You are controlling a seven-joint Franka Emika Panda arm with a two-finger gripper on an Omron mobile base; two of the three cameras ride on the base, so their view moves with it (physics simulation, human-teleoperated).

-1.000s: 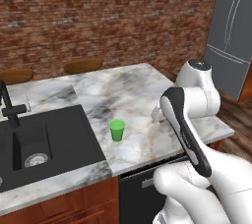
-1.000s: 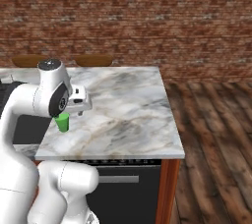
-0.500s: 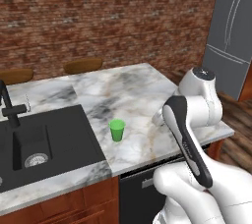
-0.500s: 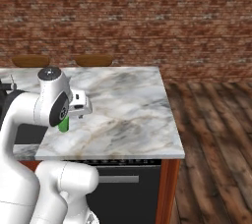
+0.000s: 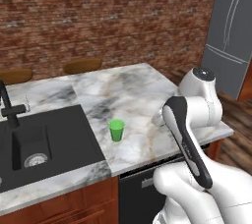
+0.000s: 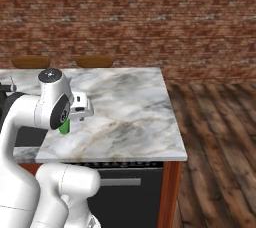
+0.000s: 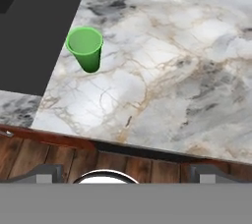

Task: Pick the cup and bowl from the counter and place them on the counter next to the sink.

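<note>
Cup [image 5: 116, 129] stood upright on the marble desk [image 5: 138, 95], a small bright green one without a handle, its open mouth up. It sat near the front edge of the desk, just beside the right rim of the black sink [image 5: 44, 139] but clear of it, on bare stone. From the hand camera the cup [image 7: 85, 47] appeared toward the upper left, with the dark edge of the sink [image 7: 34, 26] close on its left and veined marble [image 7: 187, 70] spreading away to the right. In the right base view only a sliver of the cup [image 6: 64, 126] showed green beneath the arm's wrist. The sink held a round metal drain [image 5: 34, 159], and a black angular faucet [image 5: 9, 107] rose at its back left. The gripper [image 7: 120, 171] hung off the front edge of the desk, well apart from the cup, holding nothing; only the tops of its two dark tips showed at the bottom of the hand view, set wide apart. Behind the desk two flat brown stool seats [image 5: 82, 64] peeked over its far edge before a red brick wall [image 5: 108, 16]. A grey refrigerator [image 5: 231, 31] stood past the right end of the desk, over a wood plank floor [image 6: 220, 132].
</note>
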